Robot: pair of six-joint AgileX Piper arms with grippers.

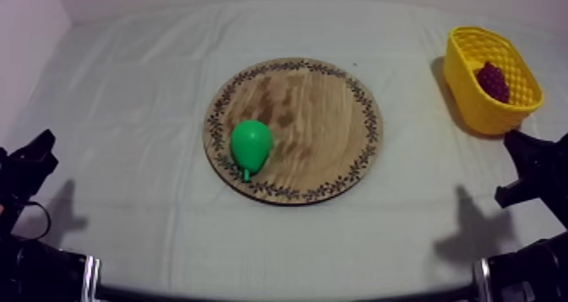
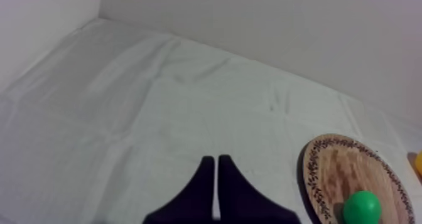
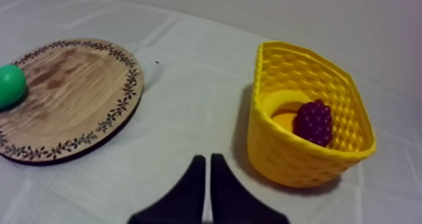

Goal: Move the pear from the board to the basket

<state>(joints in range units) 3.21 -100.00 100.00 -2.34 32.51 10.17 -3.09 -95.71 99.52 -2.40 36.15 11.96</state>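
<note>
My left gripper (image 2: 213,159) and right gripper (image 3: 208,157) are pressed together, empty. The pear (image 2: 362,208) lies right of my left fingertips, on the wooden board (image 2: 333,170); the yellow basket (image 3: 276,148) stands just beyond my right ones. I'd spread wide before straddling the pear.

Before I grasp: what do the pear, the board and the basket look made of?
Pear: smooth, slightly glossy green, likely plastic. Board: wood, matte, with visible grain and darker stains. Basket: yellow, moulded lattice walls, probably plastic.
</note>
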